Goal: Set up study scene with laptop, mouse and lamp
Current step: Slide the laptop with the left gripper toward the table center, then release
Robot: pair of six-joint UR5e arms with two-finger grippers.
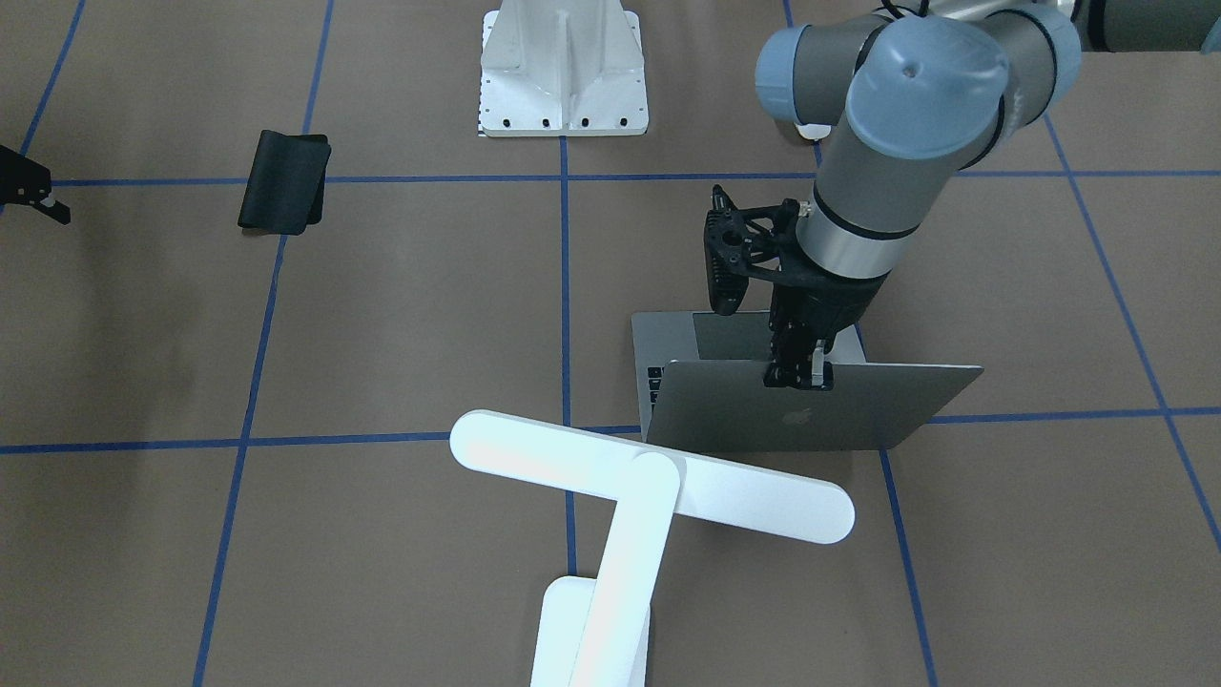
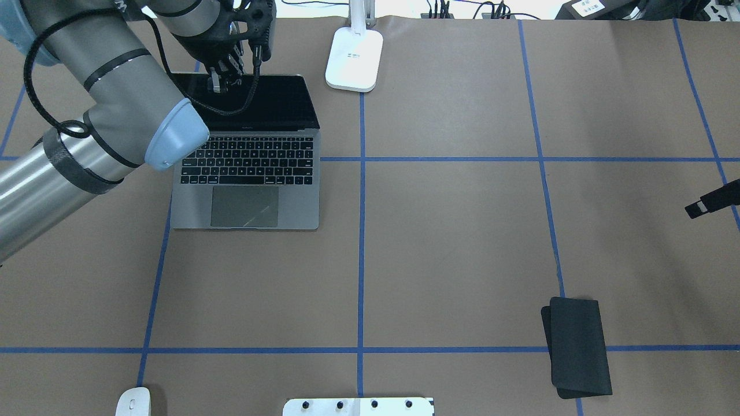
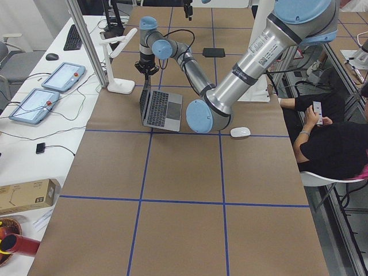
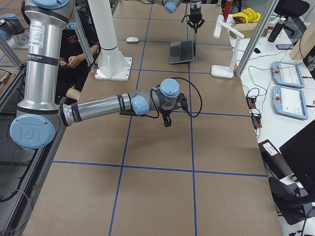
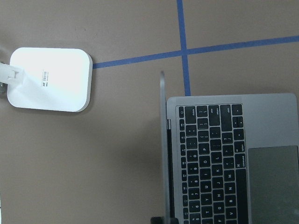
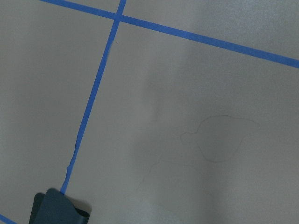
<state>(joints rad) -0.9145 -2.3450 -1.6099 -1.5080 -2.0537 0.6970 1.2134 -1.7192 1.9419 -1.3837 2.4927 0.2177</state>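
Observation:
The grey laptop [image 2: 248, 173] stands open on the table's far left part, keys and trackpad showing. Its lid [image 1: 811, 410] with the apple logo is near upright. My left gripper [image 1: 799, 375] is shut on the lid's top edge; the left wrist view shows the lid edge-on [image 5: 163, 140]. The white lamp [image 1: 649, 477] stands behind the laptop, its flat base [image 2: 354, 58] just right of the screen. The white mouse [image 2: 134, 402] lies at the near left edge, far from both grippers. My right gripper [image 2: 712, 202] hovers at the right, open and empty.
A black soft pad [image 2: 578, 346] lies at the near right. The white bolted pedestal [image 1: 563, 72] stands at the table's near middle. Blue tape lines cross the brown table [image 2: 451, 248]. A seated person [image 3: 333, 144] is beside the table.

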